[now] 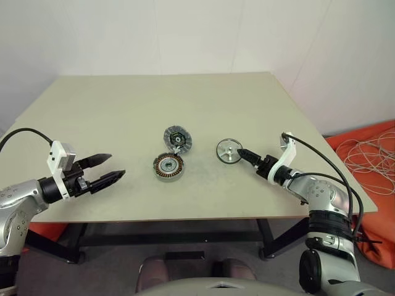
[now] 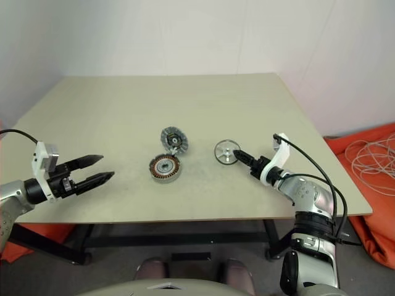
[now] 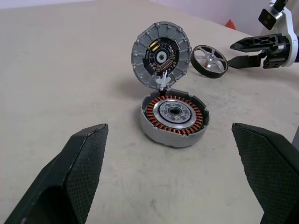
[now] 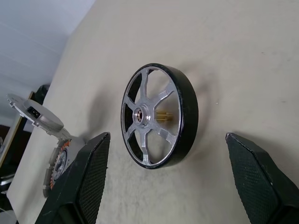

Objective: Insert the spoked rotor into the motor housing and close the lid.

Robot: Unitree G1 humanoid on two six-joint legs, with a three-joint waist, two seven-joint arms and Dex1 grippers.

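Rotor and right jaws: the spoked rotor [image 1: 229,150] is lying on the table [image 1: 123,111] just ahead of the right gripper [image 1: 242,153], whose tips are sitting just beside its rim on the side facing the table's right edge; in the right wrist view the wheel is lying squarely between the two black fingers.
Nearer arm: the right one by far; the left gripper [image 1: 106,168] is hovering near the table's front left corner, well apart from all three parts.
Right jaws: standing wide, holding nothing.
Left jaws: also standing wide and empty, pointing toward the motor housing [image 1: 168,167].
Rotor axis: the wheel is lying flat, hub axis pointing up, so the jaws are likely needing to close across the rim.
Housing position: sitting near the middle of the table toward its front edge, open side up, well apart from the rotor on the left-edge side.
Lid: the lid [image 1: 178,139] is standing tilted open just behind the housing, seemingly joined to it by a small pale hinge piece.
Materials: the rotor is showing bright machined spokes, a small hub and a dark smooth outer band; the housing is grey metal ringed inside with copper windings; the lid is a ribbed grey disc with a dark, green-marked centre.
Table surface: matte, pale beige.
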